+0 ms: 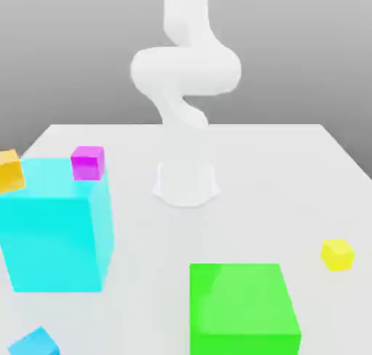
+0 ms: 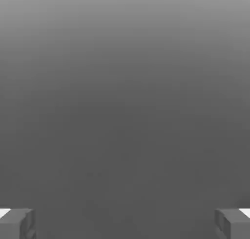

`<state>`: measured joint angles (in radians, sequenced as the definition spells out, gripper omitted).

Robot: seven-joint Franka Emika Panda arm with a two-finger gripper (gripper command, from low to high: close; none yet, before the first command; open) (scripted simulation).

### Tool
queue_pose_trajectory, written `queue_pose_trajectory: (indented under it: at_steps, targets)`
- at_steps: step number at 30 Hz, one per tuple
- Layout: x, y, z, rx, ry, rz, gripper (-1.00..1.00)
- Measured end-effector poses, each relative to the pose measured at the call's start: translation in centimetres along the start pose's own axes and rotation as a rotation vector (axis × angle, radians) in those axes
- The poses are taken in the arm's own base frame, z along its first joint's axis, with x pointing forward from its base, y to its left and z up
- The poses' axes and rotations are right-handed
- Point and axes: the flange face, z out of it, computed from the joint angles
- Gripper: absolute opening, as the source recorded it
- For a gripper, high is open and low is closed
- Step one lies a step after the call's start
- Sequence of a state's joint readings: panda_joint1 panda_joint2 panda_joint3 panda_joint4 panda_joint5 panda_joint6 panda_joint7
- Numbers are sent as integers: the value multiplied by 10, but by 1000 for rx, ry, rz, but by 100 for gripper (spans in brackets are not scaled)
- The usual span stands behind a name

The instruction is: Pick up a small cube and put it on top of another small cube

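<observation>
A smooth, plain white arm [image 1: 185,92] with rounded joints is seen; grey, blocky fingertips [image 2: 17,223] are shown.

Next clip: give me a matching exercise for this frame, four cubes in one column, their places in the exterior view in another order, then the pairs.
Cubes:
1. small sky-blue cube
2. small yellow cube
3. small magenta cube
4. large green cube

Places in the exterior view:
A. near the right edge, alone on the table
B. bottom left corner
C. at the far top corner of the large cyan cube
D. bottom centre, in front of the arm's base

Pairs: 1-B, 2-A, 3-C, 4-D
</observation>
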<state>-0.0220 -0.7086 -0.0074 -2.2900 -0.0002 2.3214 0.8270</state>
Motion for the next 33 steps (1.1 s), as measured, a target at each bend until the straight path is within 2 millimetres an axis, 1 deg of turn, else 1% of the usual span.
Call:
queue_pose_trajectory:
  at_steps: [5, 10, 15, 19, 22, 26, 30, 33]
  targets:
    - [24, 16, 85, -113, -57, 106, 0]
    - [40, 47, 167, -223, -108, 213, 0]
    - [49, 91, 247, -335, -155, 322, 0]
    - [52, 140, 306, -428, -186, 419, 0]
    - [46, 177, 349, -495, -211, 485, 0]
    - [32, 230, 401, -586, -245, 568, 0]
    - [11, 290, 447, -678, -275, 656, 0]
    - [-8, 319, 481, -698, -280, 674, 0]
